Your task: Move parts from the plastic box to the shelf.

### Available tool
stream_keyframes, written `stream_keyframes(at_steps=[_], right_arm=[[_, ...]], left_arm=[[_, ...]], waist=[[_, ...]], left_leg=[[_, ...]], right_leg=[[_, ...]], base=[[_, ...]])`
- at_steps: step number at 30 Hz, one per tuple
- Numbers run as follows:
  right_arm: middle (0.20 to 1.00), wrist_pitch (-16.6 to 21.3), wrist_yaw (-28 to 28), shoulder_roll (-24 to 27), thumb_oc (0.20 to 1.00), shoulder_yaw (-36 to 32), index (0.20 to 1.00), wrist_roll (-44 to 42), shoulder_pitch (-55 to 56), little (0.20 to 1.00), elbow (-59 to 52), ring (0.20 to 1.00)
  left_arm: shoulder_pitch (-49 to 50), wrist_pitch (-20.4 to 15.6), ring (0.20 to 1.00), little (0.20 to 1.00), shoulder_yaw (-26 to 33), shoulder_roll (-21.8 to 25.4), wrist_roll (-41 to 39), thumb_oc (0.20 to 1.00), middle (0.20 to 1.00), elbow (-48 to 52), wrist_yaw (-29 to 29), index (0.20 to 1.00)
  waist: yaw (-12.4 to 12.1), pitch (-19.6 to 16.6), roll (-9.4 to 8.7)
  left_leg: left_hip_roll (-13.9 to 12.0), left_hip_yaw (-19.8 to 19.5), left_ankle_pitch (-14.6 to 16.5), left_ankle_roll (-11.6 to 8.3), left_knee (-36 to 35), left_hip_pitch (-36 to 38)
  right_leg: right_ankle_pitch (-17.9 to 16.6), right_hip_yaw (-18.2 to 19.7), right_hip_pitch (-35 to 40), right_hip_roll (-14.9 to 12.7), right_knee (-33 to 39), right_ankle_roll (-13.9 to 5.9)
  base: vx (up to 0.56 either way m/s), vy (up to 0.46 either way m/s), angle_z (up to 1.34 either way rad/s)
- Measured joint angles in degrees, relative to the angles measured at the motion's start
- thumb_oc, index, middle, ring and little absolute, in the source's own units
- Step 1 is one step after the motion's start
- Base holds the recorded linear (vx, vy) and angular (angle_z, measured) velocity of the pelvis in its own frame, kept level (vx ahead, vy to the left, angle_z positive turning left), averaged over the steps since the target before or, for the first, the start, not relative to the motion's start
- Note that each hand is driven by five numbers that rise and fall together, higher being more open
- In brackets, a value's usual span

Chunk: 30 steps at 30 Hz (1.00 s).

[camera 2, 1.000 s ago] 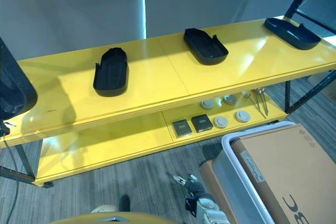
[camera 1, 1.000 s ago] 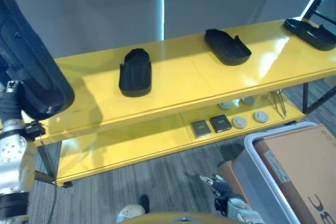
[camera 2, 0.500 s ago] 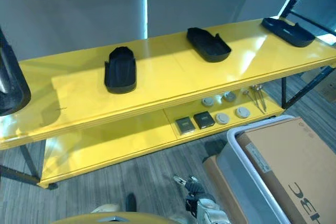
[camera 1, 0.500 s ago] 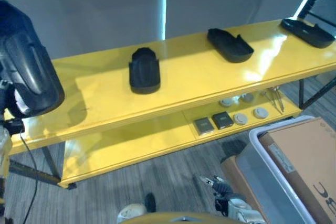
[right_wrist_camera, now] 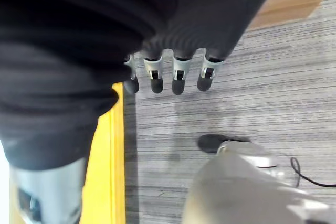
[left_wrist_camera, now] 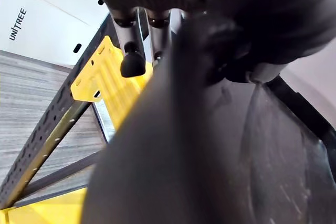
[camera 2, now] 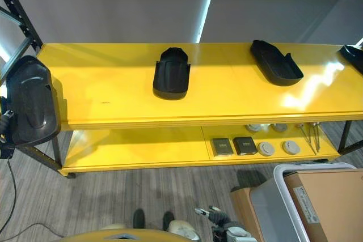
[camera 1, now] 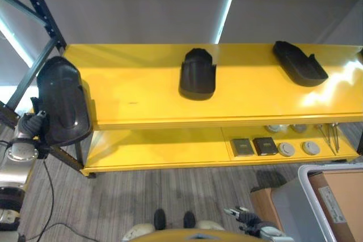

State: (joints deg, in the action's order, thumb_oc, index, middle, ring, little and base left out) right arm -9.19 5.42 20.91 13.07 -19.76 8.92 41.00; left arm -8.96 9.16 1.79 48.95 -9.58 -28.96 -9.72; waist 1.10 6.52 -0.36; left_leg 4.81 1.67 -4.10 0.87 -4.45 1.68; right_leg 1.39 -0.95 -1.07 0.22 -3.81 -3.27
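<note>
My left hand [camera 1: 33, 123] is shut on a black moulded part [camera 1: 62, 106], holding it upright just off the left end of the yellow shelf [camera 1: 136, 83]. In the left wrist view the fingers [left_wrist_camera: 132, 64] curl over the part's edge [left_wrist_camera: 173, 145]. Two like parts lie on the top board, one in the middle [camera 1: 197, 75] and one further right [camera 1: 299, 63]. A third [camera 2: 354, 55] shows at the right edge. My right hand [camera 1: 245, 217] hangs low near the floor, its fingers [right_wrist_camera: 177, 72] straight and holding nothing. The grey plastic box [camera 1: 292, 196] stands at the lower right.
A cardboard box [camera 1: 343, 196] sits in the plastic box. The lower shelf board carries two dark square pieces [camera 1: 253, 146], round discs [camera 1: 298, 148] and thin tools [camera 1: 330, 137]. A dark rack upright [camera 1: 39, 9] rises at the shelf's left end. Bare yellow board lies left of the middle part.
The camera has swung left, so the shelf's left end and the rack upright now show. The held part now sits lower, beside that left end. The right hand stays low.
</note>
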Motion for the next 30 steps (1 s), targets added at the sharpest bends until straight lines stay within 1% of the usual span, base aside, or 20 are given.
stream_keyframes(at_steps=[2, 3, 4, 5, 6, 7, 8, 10, 11, 12, 13, 15, 16, 17, 18, 19, 21, 26, 28, 30], right_arm=[[1.0, -0.21, 1.09, 0.12, 1.0, 0.2, 1.0, 0.03, 0.01, 1.0, -0.59, 1.0], [1.0, -0.64, 1.58, 0.19, 1.0, 0.68, 1.0, 0.01, -0.12, 1.0, -0.66, 1.0], [1.0, -0.51, 1.56, 0.3, 1.0, 1.12, 1.0, -0.03, -0.42, 1.0, -0.55, 1.0], [1.0, -0.51, 1.53, 0.69, 1.0, 1.37, 1.0, -0.07, -1.51, 1.0, 0.25, 1.0], [1.0, -0.6, 1.52, 0.95, 1.0, 1.42, 1.0, -0.14, -2.51, 1.0, 0.55, 1.0], [1.0, -0.51, 1.55, 1.48, 1.0, 1.16, 1.0, -0.15, -3.23, 1.0, 0.51, 1.0], [1.0, -0.58, 1.62, 1.92, 1.0, 1.07, 1.0, -0.15, -3.63, 1.0, 0.57, 1.0], [1.0, -0.6, 1.9, 3.47, 1.0, 0.37, 1.0, -0.06, -3.74, 1.0, 0.17, 1.0], [1.0, -0.64, 2.01, 4.39, 1.0, 0.15, 1.0, -0.06, -3.47, 1.0, -0.35, 1.0], [1.0, -0.69, 2.08, 5.26, 1.0, -0.36, 1.0, -0.06, -3.03, 1.0, -0.94, 1.0], [1.0, -1.11, 1.96, 6.95, 1.0, -0.64, 1.0, -0.12, -2.56, 1.0, -1.11, 1.0], [1.0, -1.02, 1.7, 7.45, 1.0, -0.99, 1.0, -0.21, -2.23, 1.0, -0.2, 1.0], [1.0, -0.74, 1.56, 7.57, 1.0, -1.27, 1.0, -0.29, -2.34, 1.0, 1.04, 1.0], [1.0, -0.76, 1.61, 6.33, 1.0, -1.5, 1.0, -0.3, -1.83, 1.0, 1.59, 1.0], [1.0, -0.7, 1.74, 4.8, 1.0, -1.35, 1.0, -0.29, -1.1, 1.0, 1.35, 1.0], [1.0, -0.69, 1.76, 3.86, 1.0, -1.12, 1.0, -0.29, -0.33, 1.0, 0.92, 1.0], [1.0, -0.69, 1.48, 2.46, 1.0, 0.43, 1.0, -0.43, 1.03, 1.0, 0.02, 1.0], [1.0, -0.54, 1.42, 2.5, 1.0, 0.37, 1.0, -0.62, 0.41, 1.0, -3.18, 1.0], [1.0, 0.33, 1.42, 2.74, 1.0, 0.78, 1.0, -0.86, -0.79, 1.0, -2.34, 1.0], [1.0, 0.52, 1.36, 3.75, 1.0, 1.41, 1.0, -1.31, -2.4, 1.0, -1.56, 1.0]], left_arm=[[-0.51, 0.43, 0.2, 0.2, -0.6, 0.5, 1.53, 0.2, 0.2, -0.03, 0.04, 0.2], [-3.01, 0.49, 0.2, 0.2, -3.07, 0.57, 3.17, 0.2, 0.2, -0.34, 0.05, 0.2], [-4.56, 0.55, 0.2, 0.2, -4.26, 0.69, 3.47, 0.2, 0.2, -0.42, 0.05, 0.2], [-6.6, 0.61, 0.2, 0.2, -5.76, 0.54, 3.51, 0.2, 0.2, -0.65, 0.18, 0.2], [-7.94, 0.67, 0.2, 0.2, -6.54, 0.66, 3.49, 0.2, 0.2, -0.79, 0.26, 0.2], [-7.97, 0.99, 0.2, 0.2, -6.54, 0.89, 3.49, 0.2, 0.2, -1.14, 0.39, 0.2], [-8.26, 1.02, 0.2, 0.2, -6.53, 0.96, 3.5, 0.2, 0.2, -1.72, 0.44, 0.2], [-10.08, 0.95, 0.2, 0.2, -6.92, 0.93, 3.55, 0.2, 0.2, -2.79, 0.7, 0.2], [-11.01, 0.97, 0.2, 0.2, -7.04, 0.84, 3.61, 0.2, 0.2, -3.44, 0.96, 0.2], [-11.69, 1.13, 0.2, 0.2, -7.03, 0.77, 3.69, 0.2, 0.2, -3.72, 1.3, 0.2], [-12.0, 1.88, 0.2, 0.2, -7.21, 0.72, 3.64, 0.2, 0.2, -3.82, 1.4, 0.2], [-12.28, 2.19, 0.2, 0.2, -8.25, 0.23, 4.19, 0.2, 0.2, -3.83, 1.37, 0.2], [-13.14, 2.18, 0.2, 0.2, -9.38, -0.06, 4.37, 0.2, 0.2, -3.97, 1.43, 0.2], [-14.35, 2.34, 0.2, 0.2, -10.76, -0.32, 5.18, 0.2, 0.2, -4.35, 1.45, 0.2], [-15.3, 2.61, 0.2, 0.2, -12.08, -0.31, 5.46, 0.2, 0.2, -4.32, 1.74, 0.2], [-16.23, 3.16, 0.2, 0.2, -13.1, -0.31, 5.48, 0.2, 0.2, -4.39, 1.78, 0.2], [-18.61, 3.78, 0.2, 0.2, -15.23, -0.31, 5.43, 0.2, 0.2, -6.15, 1.43, 0.2], [-22.5, 4.89, 0.2, 0.2, -15.89, -0.24, 5.39, 0.2, 0.2, -8.51, -0.84, 0.2], [-24.59, 5.35, 0.2, 0.2, -17.47, -0.47, 5.37, 0.2, 0.2, -9.0, -2.3, 0.2], [-26.67, 5.47, 0.2, 0.2, -18.91, -0.64, 5.32, 0.2, 0.2, -9.97, -2.62, 0.2]], waist=[[0.83, -0.31, -0.34], [1.4, -0.25, -1.12], [1.49, -0.07, -1.81], [1.88, 0.51, -2.9], [2.11, 2.26, -3.57], [2.21, 3.27, -3.09], [2.78, 3.83, -2.17], [3.81, 5.42, -0.1], [4.06, 6.08, 0.78], [4.48, 6.63, 1.45], [5.31, 6.96, 2.14], [5.72, 6.83, 3.99], [5.99, 7.02, 4.58], [6.47, 6.96, 3.02], [7.04, 7.03, 2.3], [7.21, 6.82, 1.44], [7.39, 6.99, 1.2], [8.36, 7.9, 1.54], [8.25, 8.1, 1.73], [8.25, 8.83, 2.39]], left_leg=[[0.01, -0.05, -0.16, -0.48, 0.4, 0.07], [0.91, 0.54, -0.23, -3.3, 6.71, -4.22], [1.49, 2.52, -0.33, -3.46, 11.07, -7.69], [1.7, 4.96, -1.44, -5.15, 16.96, -11.78], [1.58, 6.46, -1.39, -5.65, 20.99, -13.9], [-1.71, 8.5, 3.89, -2.62, 23.91, -15.0], [-5.58, 8.23, 5.37, -3.39, 23.08, -14.94], [-13.28, 7.55, 4.02, -6.51, 16.13, -13.33], [-15.77, 7.72, 3.21, -7.48, 13.39, -13.05], [-17.71, 7.81, 2.8, -7.68, 11.16, -12.56], [-18.52, 8.07, 2.64, -6.83, 8.19, -9.93], [-17.06, 8.04, 2.7, -6.7, 7.3, -6.13], [-15.7, 7.29, -0.75, -7.29, 5.83, -4.8], [-13.27, 7.96, -1.2, -6.38, 5.08, -4.38], [-10.57, 8.07, -2.02, -4.91, 3.38, -3.75], [-9.11, 8.33, -2.72, -4.17, 2.45, -3.63], [-7.52, 9.42, -3.2, -2.95, 0.91, -3.57], [-7.01, 10.45, -3.33, -2.15, -0.01, -4.7], [-8.0, 10.78, -3.79, -2.82, 0.01, -6.69], [-9.33, 10.81, -4.39, -3.66, 0.02, -7.85]], right_leg=[[-0.73, -1.45, 1.83, 0.33, 1.67, 0.64], [-1.0, -3.17, 0.64, -0.19, 1.24, 1.57], [-0.49, -4.66, -0.7, -0.9, 0.39, 3.52], [-0.73, -5.88, -1.33, -3.02, -0.37, 3.92], [-1.18, -5.98, -1.02, -4.59, -0.37, 4.04], [-1.51, -5.58, -0.65, -4.71, 0.11, 3.91], [-1.56, -5.93, 0.2, -4.3, 0.65, 3.76], [-0.58, -5.25, 0.42, -3.65, 0.16, 3.44], [-0.42, -5.23, 0.36, -3.64, -0.21, 3.18], [-0.34, -5.21, 0.27, -3.67, -0.6, 2.87], [-0.11, -4.27, 0.13, -4.95, -1.62, 0.74], [0.13, -3.05, 0.16, -5.71, -2.65, -1.46], [0.44, -2.5, -0.03, -6.25, -3.71, -2.93], [0.89, -1.87, -0.28, -8.35, -4.36, -4.12], [0.43, -1.22, -0.7, -10.84, -4.35, -4.84], [0.13, -1.24, -0.99, -12.06, -4.1, -4.78], [-0.49, -1.26, -2.09, -12.26, -3.03, -5.44], [-1.13, -1.32, -3.21, -11.75, -0.81, -5.77], [-2.65, -1.25, -5.15, -10.65, -0.18, -6.56], [-3.23, -1.3, -5.97, -9.34, 0.18, -6.21]], base=[[-0.01, 0.003, 0.27], [-0.06, 0.052, 0.53], [-0.03, 0.116, 0.67], [0.04, 0.221, 0.48], [0.06, 0.272, 0.26], [0.08, 0.357, 0.1], [0.08, 0.324, 0.02], [0.08, 0.308, 0.14], [0.09, 0.295, 0.09], [0.08, 0.313, -0.12], [0.07, 0.295, -0.32], [0.05, 0.246, -0.42], [0.01, 0.182, -0.22], [-0.02, 0.136, -0.02], [-0.05, 0.128, 0.08], [-0.07, 0.114, 0.06], [-0.05, 0.046, -0.1], [-0.07, -0.04, -0.11], [-0.07, -0.052, -0.07], [-0.06, -0.077, -0.1]])
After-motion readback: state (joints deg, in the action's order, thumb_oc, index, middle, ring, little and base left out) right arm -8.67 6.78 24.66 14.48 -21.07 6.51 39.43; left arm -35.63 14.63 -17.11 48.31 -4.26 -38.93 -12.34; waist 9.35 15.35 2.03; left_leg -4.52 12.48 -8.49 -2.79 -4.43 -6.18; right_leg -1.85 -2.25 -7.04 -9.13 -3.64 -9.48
